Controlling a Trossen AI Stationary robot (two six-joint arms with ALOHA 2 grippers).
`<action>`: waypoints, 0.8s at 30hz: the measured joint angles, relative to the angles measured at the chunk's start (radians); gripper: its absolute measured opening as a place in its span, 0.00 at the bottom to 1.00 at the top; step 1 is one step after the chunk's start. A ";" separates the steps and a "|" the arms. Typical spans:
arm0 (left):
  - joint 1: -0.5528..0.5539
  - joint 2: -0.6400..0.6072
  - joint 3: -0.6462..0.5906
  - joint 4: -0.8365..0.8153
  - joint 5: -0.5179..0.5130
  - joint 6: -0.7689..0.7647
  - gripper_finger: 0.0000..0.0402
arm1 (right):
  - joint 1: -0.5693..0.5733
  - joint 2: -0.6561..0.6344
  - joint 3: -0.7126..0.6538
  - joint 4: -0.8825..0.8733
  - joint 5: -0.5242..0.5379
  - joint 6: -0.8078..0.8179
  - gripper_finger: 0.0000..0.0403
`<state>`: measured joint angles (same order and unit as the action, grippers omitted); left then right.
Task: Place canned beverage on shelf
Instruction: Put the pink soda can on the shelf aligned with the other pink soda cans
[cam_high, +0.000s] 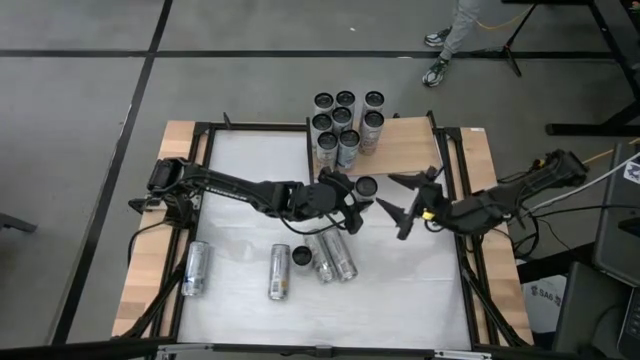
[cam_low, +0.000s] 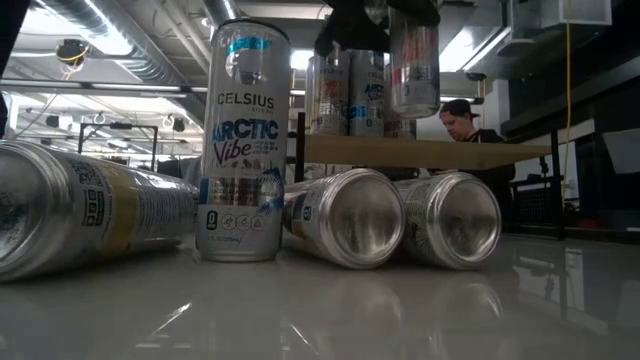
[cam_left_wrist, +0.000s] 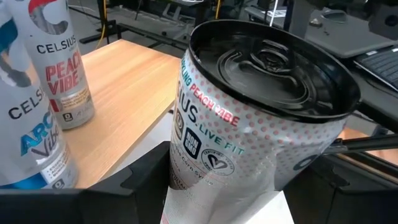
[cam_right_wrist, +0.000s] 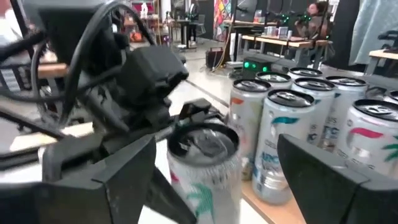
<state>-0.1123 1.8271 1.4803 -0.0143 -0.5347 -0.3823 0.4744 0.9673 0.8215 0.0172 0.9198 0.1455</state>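
left tool: clamped on the can, held up just off the shelf edge
right tool: open, empty, close by
tip: set it upright on bare wood, clear of the can cluster

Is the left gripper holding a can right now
Yes, the left gripper is shut on a can, held upright beside the shelf.

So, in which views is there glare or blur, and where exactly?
Low view: the glossy tabletop mirrors the lying cans, and bright ceiling lights wash out the top; the nearest lying can is soft. Right wrist view: generally blurred, the left arm and its held can most. Left wrist view: the held can is sharp, with sheen on its lid.
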 joint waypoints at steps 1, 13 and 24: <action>-0.002 0.000 0.000 -0.001 -0.001 0.000 0.59 | -0.012 0.007 0.000 0.022 -0.013 -0.001 0.80; -0.022 0.000 0.000 -0.002 -0.005 0.000 0.59 | -0.176 0.025 0.000 0.039 -0.356 0.057 0.80; -0.051 0.000 0.000 -0.011 0.002 0.004 0.59 | -0.193 0.045 0.001 -0.009 -0.423 0.062 0.80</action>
<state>-0.1633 1.8273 1.4807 -0.0256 -0.5328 -0.3786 0.2810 1.0125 0.8229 0.0078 0.4968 0.2078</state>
